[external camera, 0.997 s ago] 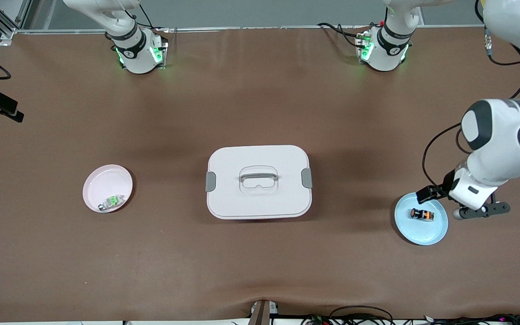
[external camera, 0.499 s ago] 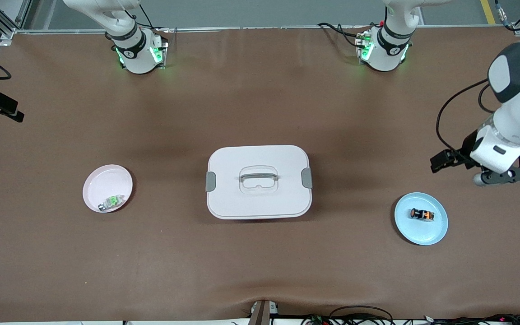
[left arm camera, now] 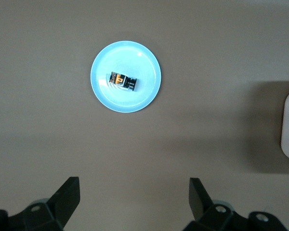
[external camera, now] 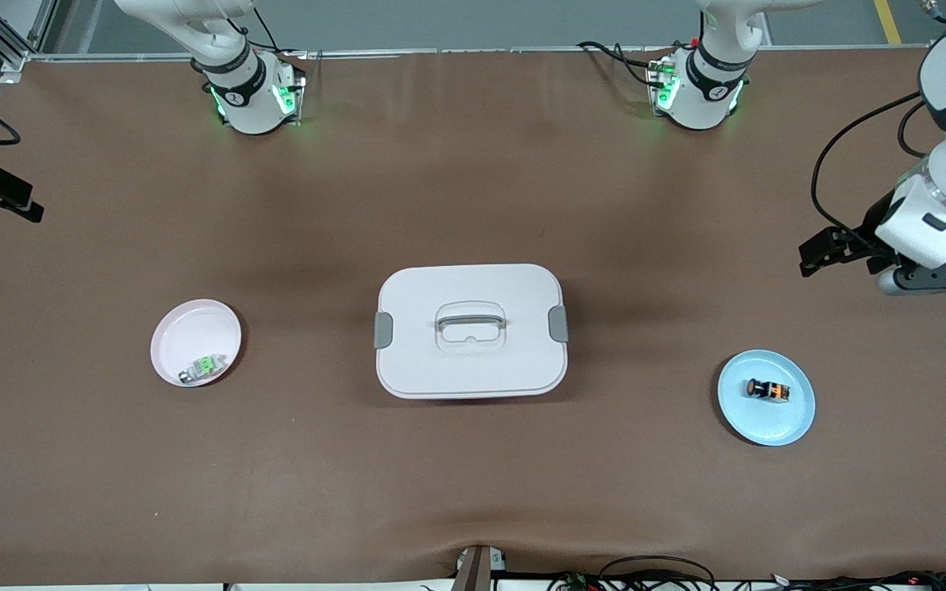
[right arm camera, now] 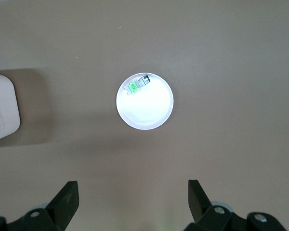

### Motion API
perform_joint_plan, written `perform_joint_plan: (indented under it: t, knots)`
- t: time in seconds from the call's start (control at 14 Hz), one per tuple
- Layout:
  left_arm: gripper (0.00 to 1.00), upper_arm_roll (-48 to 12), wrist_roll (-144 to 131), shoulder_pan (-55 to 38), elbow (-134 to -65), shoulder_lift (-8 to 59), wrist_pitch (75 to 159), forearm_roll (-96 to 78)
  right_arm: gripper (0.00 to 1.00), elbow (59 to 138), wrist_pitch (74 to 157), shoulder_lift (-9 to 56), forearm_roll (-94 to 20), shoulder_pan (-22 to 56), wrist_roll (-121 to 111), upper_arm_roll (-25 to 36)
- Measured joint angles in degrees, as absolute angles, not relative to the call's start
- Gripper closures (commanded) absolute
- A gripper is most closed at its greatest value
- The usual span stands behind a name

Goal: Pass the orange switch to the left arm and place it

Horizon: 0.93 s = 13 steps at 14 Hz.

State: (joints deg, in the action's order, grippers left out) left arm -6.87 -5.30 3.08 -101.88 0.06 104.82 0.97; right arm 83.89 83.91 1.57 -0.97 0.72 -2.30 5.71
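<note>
Brown desk point(external camera: 473, 205): orange switch point(external camera: 768, 390) lies on blue plate point(external camera: 793, 423). Left pincer point(left arm camera: 134, 202) released above desk; right pincer point(right arm camera: 133, 202) released, at front view's left edge.

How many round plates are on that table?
2. A pink plate lies toward the right arm's end and a blue plate toward the left arm's end, with the white box between them. None appear hidden.

My brown table point(external camera: 473, 164) carries three things directly — the white box point(external camera: 470, 331) at its middle, a pink plate point(external camera: 195, 341) toward my right arm's end, a blue plate point(external camera: 766, 397) toward my left arm's.
</note>
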Motion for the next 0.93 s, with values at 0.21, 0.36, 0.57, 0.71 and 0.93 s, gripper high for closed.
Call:
perform_joint_plan:
  t: [0.21, 0.36, 0.57, 0.71, 0.93]
  knots:
    - [0.0, -6.86, -3.57, 3.1, -105.63, -4.48, 104.44, 0.97, 0.0, 83.89, 83.98, 1.57, -0.97, 0.69, -2.3, 5.76]
    - [0.0, -6.81, -1.45, 3.1, -108.23, -7.7, 104.44, 0.97, 0.0, 83.89, 84.02, 1.57, -0.97, 0.69, -2.3, 5.77]
    - [0.0, -6.61, -0.16, 3.16, -109.81, -10.75, 104.46, 0.87, 0.0, 83.89, 84.04, 1.57, -0.97, 0.69, -2.3, 5.77]
    - [0.0, -6.59, -0.12, 3.16, -109.89, -11.48, 104.52, 0.68, 0.0, 83.89, 84.06, 1.57, -0.97, 0.69, -2.3, 5.77]
    - [0.0, -6.43, -0.12, 3.1, -109.82, -11.6, 104.84, 0.17, 0.0, 83.89, 84.13, 1.57, -0.97, 0.68, -2.3, 5.78]
